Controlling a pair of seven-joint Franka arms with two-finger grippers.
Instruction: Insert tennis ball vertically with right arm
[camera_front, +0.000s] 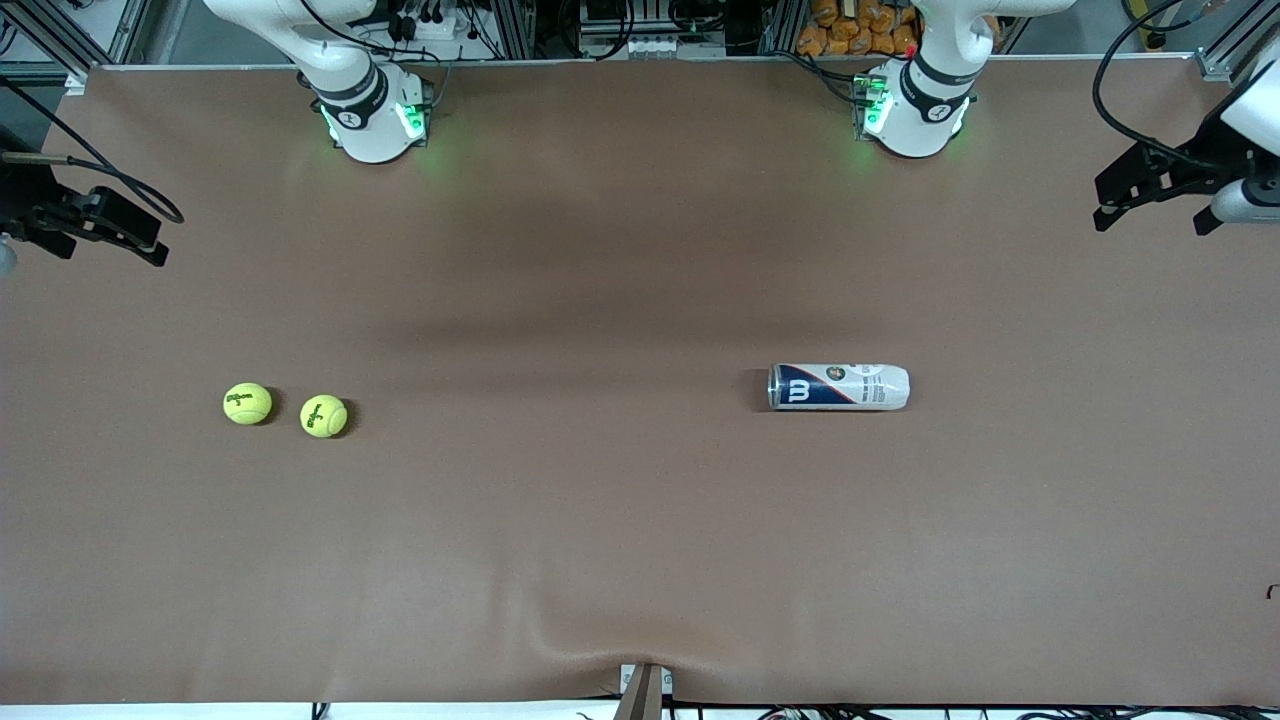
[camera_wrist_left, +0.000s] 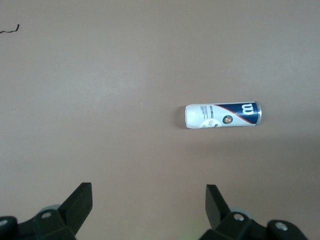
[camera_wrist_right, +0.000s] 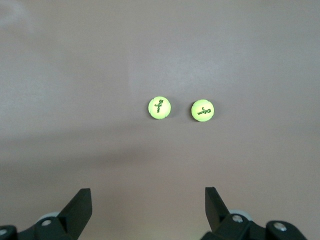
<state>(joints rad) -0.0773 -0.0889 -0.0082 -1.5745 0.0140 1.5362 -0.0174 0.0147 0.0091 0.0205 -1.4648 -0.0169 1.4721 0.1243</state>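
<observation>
Here the brown worktop (camera_front: 640, 560) carries a Wilson tennis-ball can (camera_front: 838, 387) lying on its side toward the left arm's end. Two yellow tennis balls (camera_front: 247, 403) (camera_front: 323, 416) sit just beside each other, apart, toward the right arm's end. The right pincer (camera_wrist_right: 147, 212) and left pincer (camera_wrist_left: 149, 212) both hang wide open, empty, over the worktop's ends.

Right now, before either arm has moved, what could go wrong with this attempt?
The can lies on its side, so a vertical insert likely fails unless it is stood up. The two tennis balls sit close together; the open right gripper might knock one rolling. The open left gripper waits high above the can.
</observation>
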